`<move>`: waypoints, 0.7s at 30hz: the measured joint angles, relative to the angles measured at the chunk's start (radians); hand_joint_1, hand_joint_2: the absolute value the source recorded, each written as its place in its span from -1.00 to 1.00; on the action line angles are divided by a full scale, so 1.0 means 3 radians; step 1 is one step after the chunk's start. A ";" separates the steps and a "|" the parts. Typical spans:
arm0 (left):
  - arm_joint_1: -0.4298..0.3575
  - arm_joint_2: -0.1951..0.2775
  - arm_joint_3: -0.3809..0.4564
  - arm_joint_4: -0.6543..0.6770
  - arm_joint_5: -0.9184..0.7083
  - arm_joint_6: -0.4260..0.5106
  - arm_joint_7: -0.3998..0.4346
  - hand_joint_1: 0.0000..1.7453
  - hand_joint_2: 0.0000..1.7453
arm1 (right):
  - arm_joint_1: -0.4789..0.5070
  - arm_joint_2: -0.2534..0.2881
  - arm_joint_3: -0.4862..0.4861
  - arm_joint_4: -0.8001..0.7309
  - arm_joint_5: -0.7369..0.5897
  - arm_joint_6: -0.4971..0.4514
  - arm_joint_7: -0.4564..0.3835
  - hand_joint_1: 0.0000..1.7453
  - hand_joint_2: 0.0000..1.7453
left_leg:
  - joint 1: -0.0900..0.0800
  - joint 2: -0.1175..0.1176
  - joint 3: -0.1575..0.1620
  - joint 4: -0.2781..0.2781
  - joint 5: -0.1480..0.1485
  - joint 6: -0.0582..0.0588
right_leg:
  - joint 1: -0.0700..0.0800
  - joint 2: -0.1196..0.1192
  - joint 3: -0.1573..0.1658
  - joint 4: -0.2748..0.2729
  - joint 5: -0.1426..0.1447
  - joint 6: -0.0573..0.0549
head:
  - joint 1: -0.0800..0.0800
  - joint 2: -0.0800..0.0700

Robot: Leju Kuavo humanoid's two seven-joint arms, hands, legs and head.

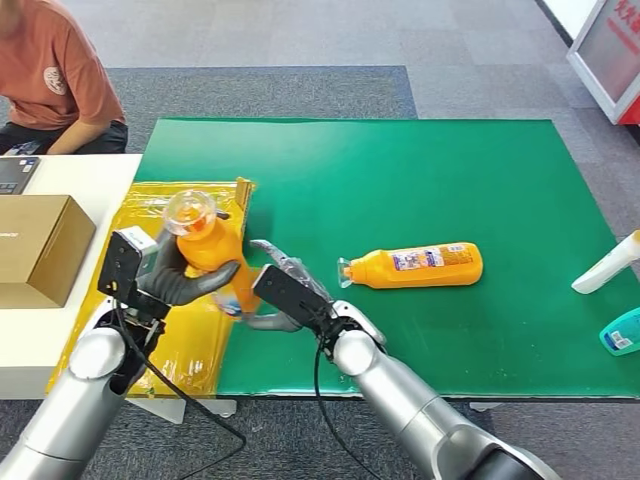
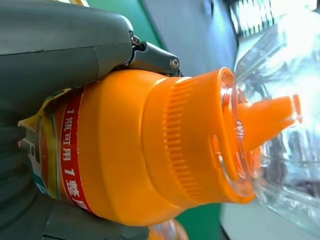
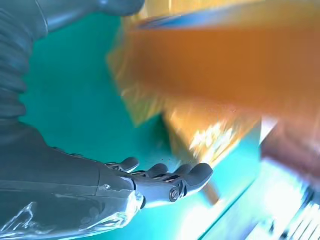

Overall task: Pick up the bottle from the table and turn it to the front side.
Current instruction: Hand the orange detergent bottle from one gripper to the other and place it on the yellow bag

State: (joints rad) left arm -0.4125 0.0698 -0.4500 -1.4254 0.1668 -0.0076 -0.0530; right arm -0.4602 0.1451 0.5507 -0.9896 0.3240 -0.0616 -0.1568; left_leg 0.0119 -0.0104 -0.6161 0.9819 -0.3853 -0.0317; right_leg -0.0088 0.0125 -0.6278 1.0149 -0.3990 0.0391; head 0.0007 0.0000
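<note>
My left hand (image 1: 180, 281) grips an orange bottle (image 1: 210, 246) with a clear cap and holds it upright above the edge of the yellow sheet (image 1: 189, 350). In the left wrist view the bottle (image 2: 132, 150) shows its red label band, ribbed orange cap and clear cover, with my left hand's fingers (image 2: 56, 45) wrapped round its body. My right hand (image 1: 284, 287) is beside the bottle's lower part, fingers spread and holding nothing. In the right wrist view the right hand (image 3: 113, 185) lies flat and open, with the blurred orange bottle (image 3: 211, 65) beyond it. A second orange bottle (image 1: 415, 266) lies on its side on the green mat (image 1: 423, 180).
A cardboard box (image 1: 38, 245) stands on the white table (image 1: 83, 180) at the left. A person in an orange shirt (image 1: 53, 75) sits behind it. A white bottle (image 1: 607, 265) and a teal item (image 1: 623, 333) lie at the mat's right edge.
</note>
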 joint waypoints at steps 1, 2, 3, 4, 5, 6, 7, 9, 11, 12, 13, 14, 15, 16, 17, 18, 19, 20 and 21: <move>0.0003 0.0054 0.0054 0.0001 -0.0280 0.0180 0.0001 1.00 1.00 | 0.0021 -0.0032 -0.0056 -0.0029 -0.0030 -0.0024 0.0014 -1.00 1.00 | 0.0000 0.0000 0.0000 0.0000 0.0000 -0.0001 | 0.0000 0.0000 0.0000 0.0000 0.0000 0.0000 | 0.0000 0.0000; 0.0007 0.0113 0.0128 0.0002 -0.0550 0.0318 0.0003 1.00 1.00 | 0.0049 -0.0069 -0.0123 -0.0069 -0.0059 -0.0022 0.0023 -1.00 1.00 | 0.0000 0.0000 0.0000 0.0000 0.0001 -0.0001 | 0.0000 0.0000 -0.0001 0.0000 0.0000 -0.0001 | -0.0001 0.0000; 0.0013 0.0161 0.0211 0.0003 -0.0763 0.0402 0.0004 1.00 1.00 | 0.0080 -0.0107 -0.0196 -0.0119 -0.0080 0.0000 0.0029 -1.00 1.00 | 0.0000 0.0000 0.0000 0.0000 0.0001 -0.0001 | 0.0000 0.0000 -0.0001 0.0000 0.0001 -0.0001 | -0.0001 0.0000; 0.0020 0.0199 0.0294 0.0004 -0.0908 0.0440 0.0009 1.00 1.00 | 0.0109 -0.0139 -0.0263 -0.0167 -0.0083 0.0024 0.0033 -1.00 1.00 | 0.0000 0.0000 0.0000 0.0000 0.0001 -0.0001 | 0.0000 -0.0001 -0.0001 0.0000 0.0000 -0.0001 | -0.0001 0.0000; 0.0027 0.0226 0.0363 0.0004 -0.1018 0.0464 0.0016 1.00 1.00 | 0.0133 -0.0162 -0.0318 -0.0213 -0.0077 0.0039 0.0035 -1.00 1.00 | 0.0000 0.0000 -0.0001 0.0000 0.0001 -0.0001 | 0.0000 -0.0001 -0.0001 0.0000 0.0000 -0.0001 | -0.0001 0.0000; 0.0036 0.0243 0.0418 0.0004 -0.1126 0.0503 0.0029 1.00 1.00 | 0.0157 -0.0180 -0.0364 -0.0264 -0.0063 0.0044 0.0033 -1.00 1.00 | 0.0000 0.0000 -0.0001 0.0000 0.0001 -0.0001 | 0.0000 -0.0001 -0.0001 0.0001 0.0000 -0.0001 | -0.0001 0.0000; 0.0047 0.0255 0.0467 0.0004 -0.1247 0.0559 0.0041 1.00 1.00 | 0.0183 -0.0198 -0.0405 -0.0329 -0.0042 0.0043 0.0029 -1.00 1.00 | 0.0000 0.0000 -0.0001 0.0000 0.0001 -0.0001 | 0.0000 -0.0001 -0.0001 0.0001 0.0000 -0.0001 | 0.0000 0.0000; 0.0077 0.0267 0.0571 0.0004 -0.1500 0.0687 0.0055 1.00 1.00 | 0.0246 -0.0240 -0.0486 -0.0498 0.0017 0.0040 0.0021 -1.00 1.00 | 0.0000 0.0000 -0.0003 0.0000 0.0001 0.0000 | 0.0000 0.0000 -0.0001 0.0000 0.0000 -0.0001 | 0.0000 0.0000; 0.0104 0.0268 0.0688 0.0005 -0.1698 0.0791 0.0056 1.00 1.00 | 0.0304 -0.0283 -0.0562 -0.0681 0.0074 0.0037 0.0020 -1.00 1.00 | 0.0000 0.0000 -0.0003 0.0000 0.0000 0.0000 | 0.0000 0.0000 -0.0002 0.0000 0.0000 -0.0001 | 0.0000 0.0000; 0.0114 0.0267 0.0741 0.0005 -0.1767 0.0826 0.0056 1.00 1.00 | 0.0324 -0.0301 -0.0593 -0.0761 0.0094 0.0037 0.0021 -1.00 1.00 | 0.0000 0.0000 -0.0003 0.0000 0.0000 0.0000 | 0.0000 0.0000 -0.0003 -0.0001 0.0000 -0.0001 | 0.0000 0.0000; 0.0120 0.0267 0.0781 0.0006 -0.1828 0.0853 0.0058 1.00 1.00 | 0.0342 -0.0314 -0.0617 -0.0828 0.0108 0.0037 0.0022 -1.00 1.00 | 0.0000 0.0000 -0.0003 0.0001 0.0000 0.0000 | 0.0000 0.0000 -0.0003 -0.0001 0.0000 -0.0001 | 0.0000 0.0000; 0.0125 0.0266 0.0811 0.0009 -0.1918 0.0892 0.0067 1.00 1.00 | 0.0361 -0.0325 -0.0637 -0.0891 0.0122 0.0038 0.0022 -1.00 1.00 | 0.0000 0.0000 -0.0004 0.0001 0.0000 0.0000 | 0.0000 -0.0001 -0.0003 -0.0001 0.0000 -0.0001 | 0.0000 0.0000; 0.0128 0.0264 0.0831 0.0015 -0.2058 0.0950 0.0085 1.00 1.00 | 0.0380 -0.0332 -0.0654 -0.0954 0.0140 0.0040 0.0019 -1.00 1.00 | 0.0000 0.0000 -0.0004 0.0001 0.0000 0.0000 | 0.0000 -0.0001 -0.0003 -0.0001 0.0000 -0.0001 | 0.0000 0.0000; 0.0129 0.0260 0.0843 0.0025 -0.2252 0.1030 0.0111 1.00 1.00 | 0.0399 -0.0337 -0.0666 -0.1018 0.0157 0.0045 0.0017 -1.00 1.00 | 0.0000 0.0000 -0.0004 0.0001 0.0000 0.0000 | 0.0000 0.0000 -0.0004 -0.0001 0.0001 -0.0001 | -0.0001 0.0000; 0.0126 0.0252 0.0851 0.0042 -0.2500 0.1127 0.0145 1.00 1.00 | 0.0415 -0.0339 -0.0673 -0.1087 0.0177 0.0056 0.0015 -1.00 1.00 | 0.0000 0.0001 -0.0004 0.0001 0.0000 0.0000 | 0.0000 0.0000 -0.0004 -0.0001 0.0001 -0.0001 | -0.0001 0.0000; 0.0117 0.0241 0.0855 0.0066 -0.2772 0.1222 0.0180 0.95 1.00 | 0.0426 -0.0341 -0.0674 -0.1153 0.0192 0.0073 0.0017 -1.00 1.00 | 0.0000 0.0001 -0.0003 0.0001 0.0000 0.0000 | 0.0000 0.0000 -0.0005 -0.0001 0.0001 -0.0001 | -0.0001 0.0000; 0.0102 0.0226 0.0857 0.0100 -0.3066 0.1311 0.0213 0.91 1.00 | 0.0432 -0.0342 -0.0672 -0.1220 0.0207 0.0090 0.0022 -1.00 1.00 | 0.0000 0.0001 -0.0003 0.0001 0.0001 0.0000 | 0.0000 0.0000 -0.0005 -0.0001 0.0001 -0.0001 | -0.0001 0.0000; 0.0081 0.0205 0.0856 0.0148 -0.3353 0.1383 0.0237 0.87 1.00 | 0.0434 -0.0343 -0.0665 -0.1285 0.0222 0.0104 0.0027 -1.00 1.00 | 0.0000 0.0001 -0.0003 0.0001 0.0001 0.0000 | 0.0000 0.0000 -0.0004 -0.0001 0.0001 -0.0001 | 0.0000 0.0000; 0.0057 0.0180 0.0853 0.0210 -0.3610 0.1438 0.0249 0.83 1.00 | 0.0434 -0.0343 -0.0654 -0.1343 0.0239 0.0110 0.0028 -1.00 1.00 | 0.0000 0.0001 -0.0003 0.0001 0.0001 0.0000 | 0.0000 -0.0001 -0.0004 -0.0001 0.0001 -0.0001 | 0.0000 0.0000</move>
State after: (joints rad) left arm -0.3955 0.1240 -0.1941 -1.3625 -0.9162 0.4238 0.0217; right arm -0.3301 0.0423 0.3544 -1.3926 0.3957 -0.0284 -0.1483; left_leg 0.0119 -0.0102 -0.6171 0.9821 -0.3849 -0.0317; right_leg -0.0088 0.0123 -0.6289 1.0147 -0.3986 0.0388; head 0.0007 0.0000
